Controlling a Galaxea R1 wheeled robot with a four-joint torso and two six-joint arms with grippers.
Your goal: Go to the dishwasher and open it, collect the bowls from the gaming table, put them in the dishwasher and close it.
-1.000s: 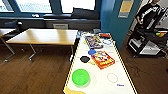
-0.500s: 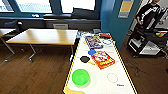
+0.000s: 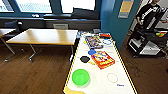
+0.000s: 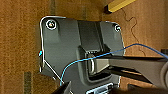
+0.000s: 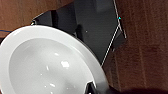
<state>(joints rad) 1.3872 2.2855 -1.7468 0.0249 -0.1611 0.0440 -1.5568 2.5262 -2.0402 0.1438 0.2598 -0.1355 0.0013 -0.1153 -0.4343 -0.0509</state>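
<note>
A small bright green bowl (image 3: 80,77) sits upright near the near end of the gaming table (image 3: 101,83), a long white top with a yellow frame. In the right wrist view a larger white bowl (image 5: 45,67) hangs over the robot's dark base and the wooden floor. My right gripper (image 5: 93,88) is shut on its rim, where a dark finger (image 5: 90,87) crosses the edge. My left gripper (image 4: 91,91) hangs low over the floor, near a yellow leg (image 4: 117,5) of the gaming table. The dishwasher is out of view.
On the gaming table lie two game boxes (image 3: 102,59) (image 3: 93,42), a black disc (image 3: 85,59) and a blue disc (image 3: 92,52). A wooden table (image 3: 45,36) stands to the left. A person (image 3: 149,13) stands behind a dark cart (image 3: 147,41) at the right.
</note>
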